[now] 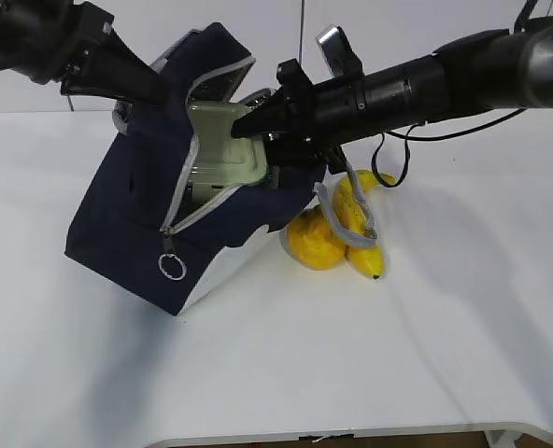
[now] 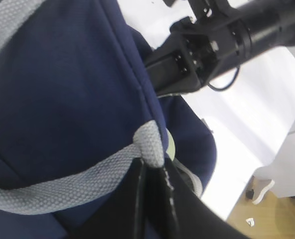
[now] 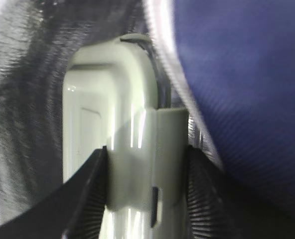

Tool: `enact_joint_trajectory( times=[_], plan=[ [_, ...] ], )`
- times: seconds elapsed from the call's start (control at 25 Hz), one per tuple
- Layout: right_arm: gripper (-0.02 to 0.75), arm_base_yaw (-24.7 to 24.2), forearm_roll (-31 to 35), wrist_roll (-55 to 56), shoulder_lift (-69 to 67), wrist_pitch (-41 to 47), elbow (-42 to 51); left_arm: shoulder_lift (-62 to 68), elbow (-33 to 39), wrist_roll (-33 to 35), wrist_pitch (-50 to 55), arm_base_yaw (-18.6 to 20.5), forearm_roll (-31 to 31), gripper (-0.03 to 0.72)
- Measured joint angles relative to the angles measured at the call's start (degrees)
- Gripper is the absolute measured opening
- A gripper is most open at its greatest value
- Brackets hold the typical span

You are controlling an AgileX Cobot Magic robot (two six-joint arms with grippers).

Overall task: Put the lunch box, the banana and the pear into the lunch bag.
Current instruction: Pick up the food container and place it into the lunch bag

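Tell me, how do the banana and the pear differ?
The banana is long and curved with a dark tip; the pear is squat and round. A grey strap lies across the banana and the pear's right side. Both are yellow, side by side on the table, outside the bag.

Lunch bag (image 2: 63,99): navy fabric fills most of the view, tilted.
Handle (image 2: 77,179): grey webbing strap runs across the bag's lower part.
Left gripper (image 2: 152,172): dark jaws closed tight, pinching the strap's raised fold.
Right arm (image 2: 222,40): black, reaching to the bag's far edge.
Bench (image 2: 257,109): white, behind the bag.
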State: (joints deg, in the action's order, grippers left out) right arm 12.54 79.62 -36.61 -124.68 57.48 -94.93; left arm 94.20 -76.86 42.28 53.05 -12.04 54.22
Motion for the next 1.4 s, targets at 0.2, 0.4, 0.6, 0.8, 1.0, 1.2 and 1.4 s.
enact_joint_trajectory(
  times=[0.2, 0.4, 0.6, 0.8, 1.0, 1.2, 1.4],
  plan=[
    [0.369, 1.4, 2.3, -1.2, -1.8, -2.4, -0.3, 2.6, -0.4, 0.1, -0.9, 0.0, 0.5, -0.001],
    [0.369, 3.6, 2.8, -2.8, -2.6, -6.3, -0.6, 4.6, -0.5, 0.1, -1.1, 0.0, 0.4, -0.001],
    [0.369, 5.1, 3.3, -3.4, -5.3, -8.2, -3.0, 5.1, -0.5, 0.1, -2.4, 0.0, 0.1, -0.002],
    [0.369, 5.6, 4.0, -3.4, -9.0, -8.1, -5.9, 5.7, -0.5, 0.1, -3.0, 0.0, -0.3, -0.002],
    [0.369, 5.6, 4.9, -3.4, -10.7, -7.9, -6.7, 5.8, -0.5, 0.1, -4.0, 0.0, -2.2, -0.002],
    [0.370, 5.6, 4.9, -3.2, -11.2, -7.9, -6.7, 6.8, -0.5, 0.1, -4.0, 0.1, -2.6, -0.003],
    [0.410, 5.6, 4.0, -1.5, -11.2, -8.3, -6.8, 6.9, -0.5, 0.1, -4.0, 0.1, -3.4, -0.003]
  ],
)
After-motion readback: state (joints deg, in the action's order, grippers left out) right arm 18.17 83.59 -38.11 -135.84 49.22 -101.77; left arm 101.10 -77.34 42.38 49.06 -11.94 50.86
